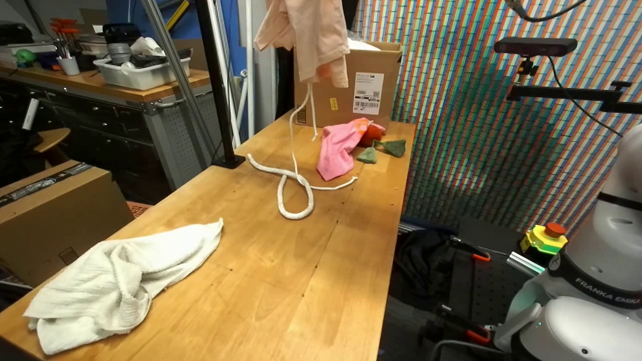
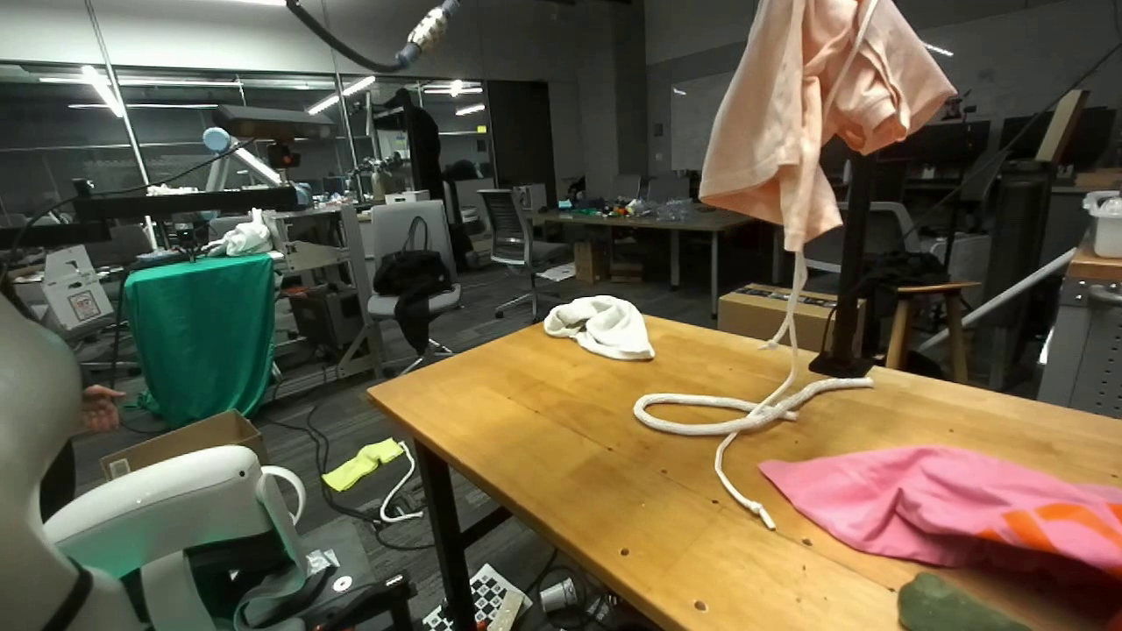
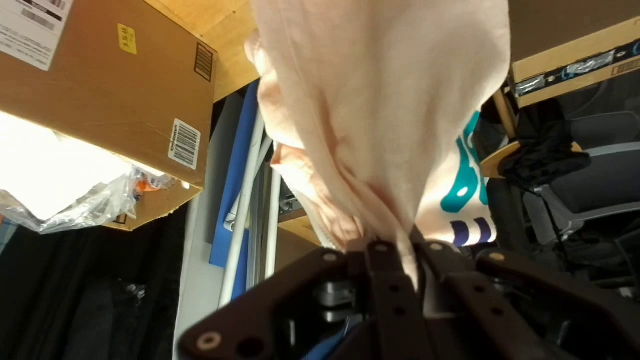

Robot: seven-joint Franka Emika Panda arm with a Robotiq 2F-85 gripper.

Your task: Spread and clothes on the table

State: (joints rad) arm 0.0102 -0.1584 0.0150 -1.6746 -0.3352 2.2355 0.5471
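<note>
A pale pink garment [image 3: 380, 100] is pinched in my gripper [image 3: 407, 250], which is shut on it in the wrist view. Teal and purple print shows on part of it. In both exterior views the garment [image 1: 316, 40] [image 2: 780, 131] hangs bunched above the wooden table [image 1: 261, 281] [image 2: 561, 429]. A white cord [image 1: 292, 140] dangles from it, and one end lies on the tabletop. The gripper itself is out of both exterior views. A crumpled white cloth [image 1: 115, 286] [image 2: 605, 329] and a pink and orange cloth [image 1: 338, 150] [image 2: 920, 499] lie on the table.
A thick white rope [image 1: 296, 214] lies looped mid-table. Green pieces [image 1: 393, 147] and a red item [image 1: 371, 135] lie by the pink cloth. A cardboard box [image 1: 346, 100] stands at one table end. A black post [image 1: 220, 95] rises from the table edge.
</note>
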